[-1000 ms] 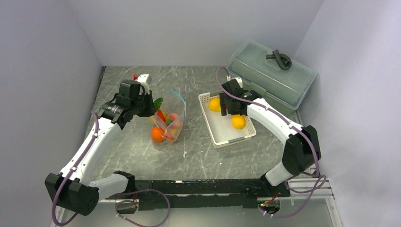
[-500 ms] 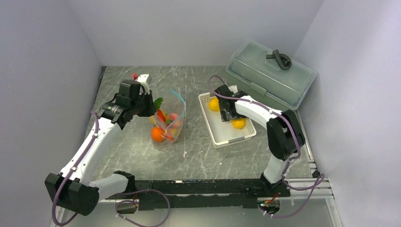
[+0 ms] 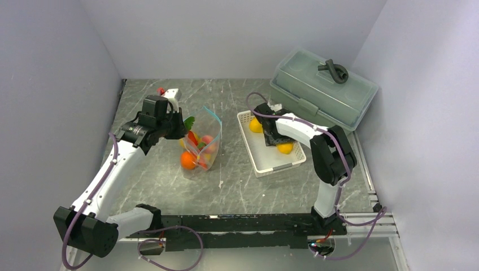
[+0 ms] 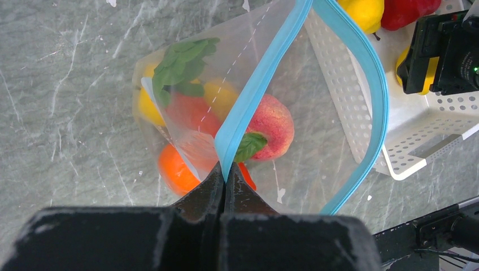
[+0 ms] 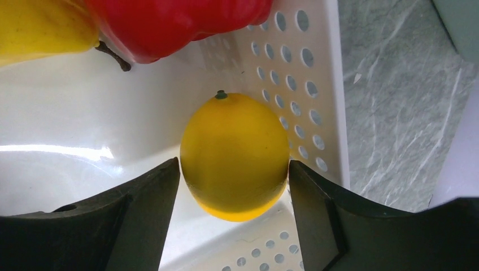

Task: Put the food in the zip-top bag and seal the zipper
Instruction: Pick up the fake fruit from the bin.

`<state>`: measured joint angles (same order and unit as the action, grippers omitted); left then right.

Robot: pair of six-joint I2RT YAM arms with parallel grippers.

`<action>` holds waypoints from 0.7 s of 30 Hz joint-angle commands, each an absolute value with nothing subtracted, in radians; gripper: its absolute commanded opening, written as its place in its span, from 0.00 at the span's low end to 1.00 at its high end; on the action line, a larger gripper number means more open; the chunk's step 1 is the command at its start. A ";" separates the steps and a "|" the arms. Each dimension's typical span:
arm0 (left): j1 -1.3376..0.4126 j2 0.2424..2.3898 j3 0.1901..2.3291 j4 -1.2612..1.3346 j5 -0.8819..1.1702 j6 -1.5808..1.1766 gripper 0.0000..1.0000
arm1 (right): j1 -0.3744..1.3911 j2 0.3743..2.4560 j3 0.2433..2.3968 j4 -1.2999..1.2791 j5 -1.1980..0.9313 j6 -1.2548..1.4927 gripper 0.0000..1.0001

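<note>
The clear zip-top bag (image 3: pixel 204 145) stands on the table with its mouth open. My left gripper (image 4: pixel 225 174) is shut on the teal zipper (image 4: pixel 254 96) and holds that edge up. Inside the bag I see a peach (image 4: pixel 272 125), an orange (image 4: pixel 171 169), a lemon (image 4: pixel 221 95) and the carrot's green leaves (image 4: pixel 183 62). My right gripper (image 5: pixel 234 169) is open, low in the white basket (image 5: pixel 294 62). Its fingers flank a yellow lemon (image 5: pixel 234 152) very closely. A red pepper (image 5: pixel 181 22) and a yellow pear lie just beyond it.
The basket (image 3: pixel 257 161) sits right of the bag. A large grey-green lidded box (image 3: pixel 325 90) stands at the back right against the wall. A small red object (image 3: pixel 168 91) lies at the back left. Walls close in on three sides.
My right arm has swung in and its gripper has moved down over the lemon in the basket. My left gripper has kept its hold on the zipper, unmoved.
</note>
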<state>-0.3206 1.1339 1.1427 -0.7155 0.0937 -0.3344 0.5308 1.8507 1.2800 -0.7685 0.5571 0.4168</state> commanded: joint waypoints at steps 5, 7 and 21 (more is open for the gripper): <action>-0.325 1.108 1.140 -0.689 0.115 -0.322 0.00 | 0.526 1.843 1.313 -0.779 0.636 0.443 0.53; -0.325 1.106 1.138 -0.689 0.113 -0.323 0.00 | 0.526 1.825 1.312 -0.778 0.625 0.445 0.45; -0.327 1.111 1.140 -0.689 0.112 -0.323 0.00 | 0.542 1.553 1.337 -0.746 0.493 0.426 0.28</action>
<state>-0.3225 1.1339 1.1427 -0.7151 0.0937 -0.3344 0.5316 1.6489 1.2911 -0.7704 0.5339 0.4343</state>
